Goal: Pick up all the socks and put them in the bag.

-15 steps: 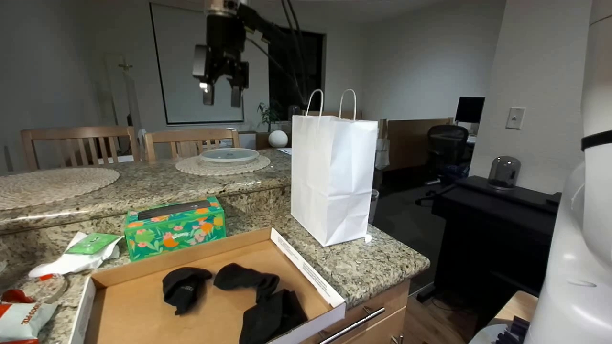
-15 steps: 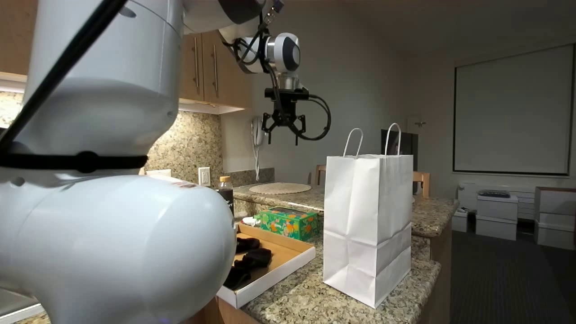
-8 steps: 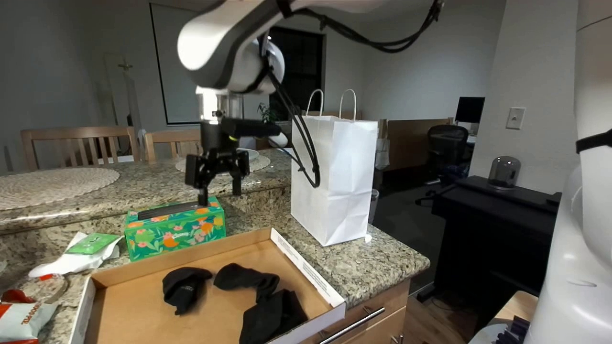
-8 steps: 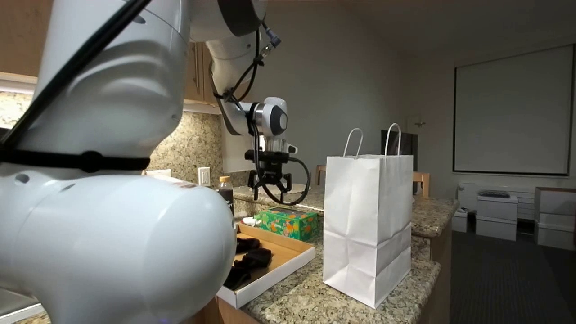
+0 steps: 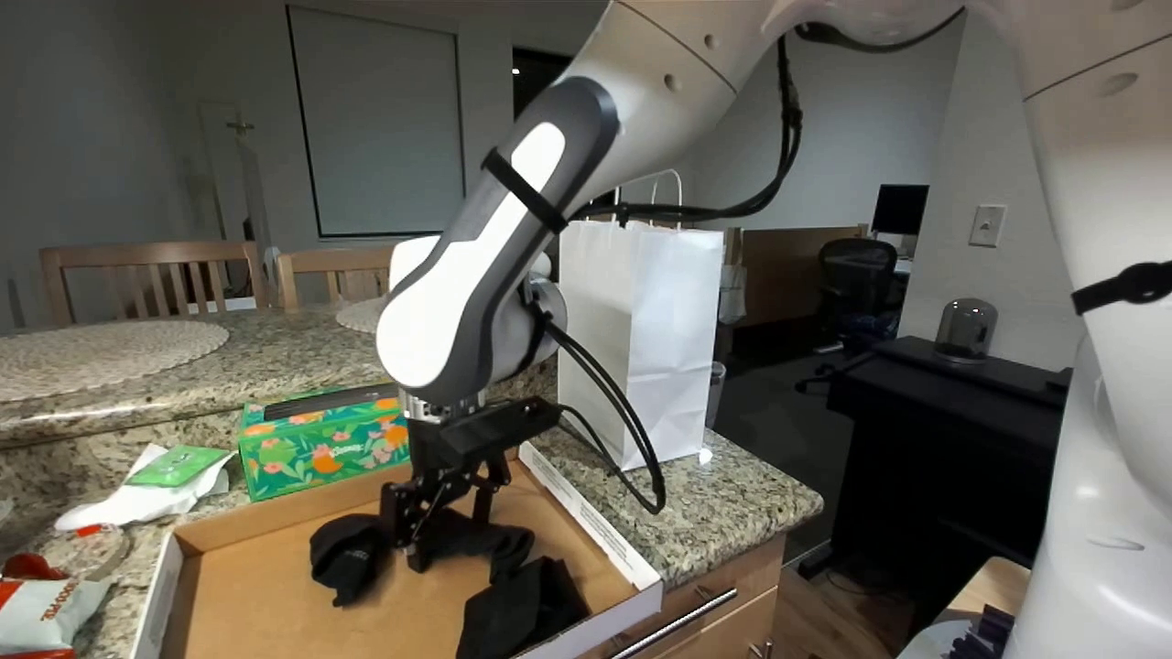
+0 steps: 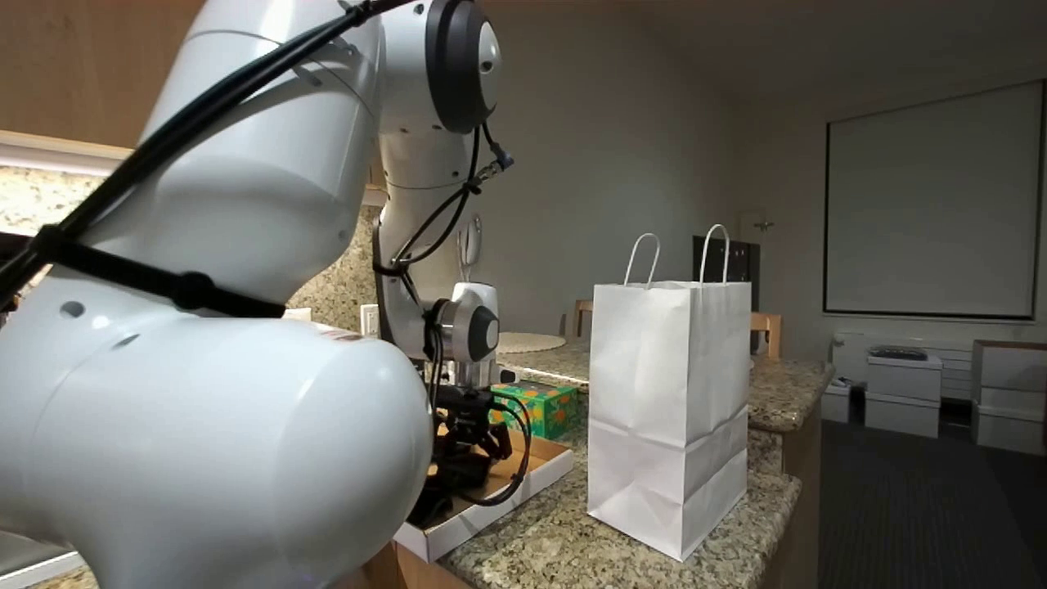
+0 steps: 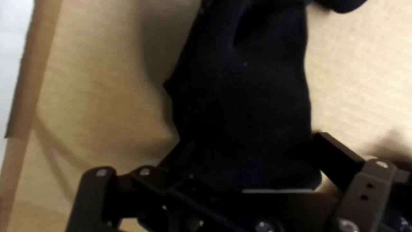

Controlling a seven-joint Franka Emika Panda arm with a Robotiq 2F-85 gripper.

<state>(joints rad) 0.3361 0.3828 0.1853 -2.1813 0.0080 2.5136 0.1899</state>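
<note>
Black socks lie in a shallow cardboard tray (image 5: pixel 275 618): one at the left (image 5: pixel 346 558), a middle one (image 5: pixel 504 545), and a dark folded one (image 5: pixel 522 609) at the near right. My gripper (image 5: pixel 449 538) is low over the far end of the middle sock. In the wrist view, the open fingers (image 7: pixel 252 145) stand on either side of this black sock (image 7: pixel 244 87); its end runs under the gripper. I cannot tell whether the fingertips touch it. The white paper bag (image 5: pixel 641 357) stands upright with handles up and also shows in an exterior view (image 6: pixel 671 393). Its inside is hidden.
A green floral tissue box (image 5: pixel 330 447) stands just behind the tray. A green packet on white paper (image 5: pixel 179 469) and a red-white wrapper (image 5: pixel 50 611) lie at the left. A raised granite ledge (image 5: pixel 275 361) runs behind. The granite counter (image 5: pixel 751 490) ends right of the bag.
The arm has come down from high above the counter, past the tissue box, into the tray at the middle sock. The socks and bag look unmoved.
</note>
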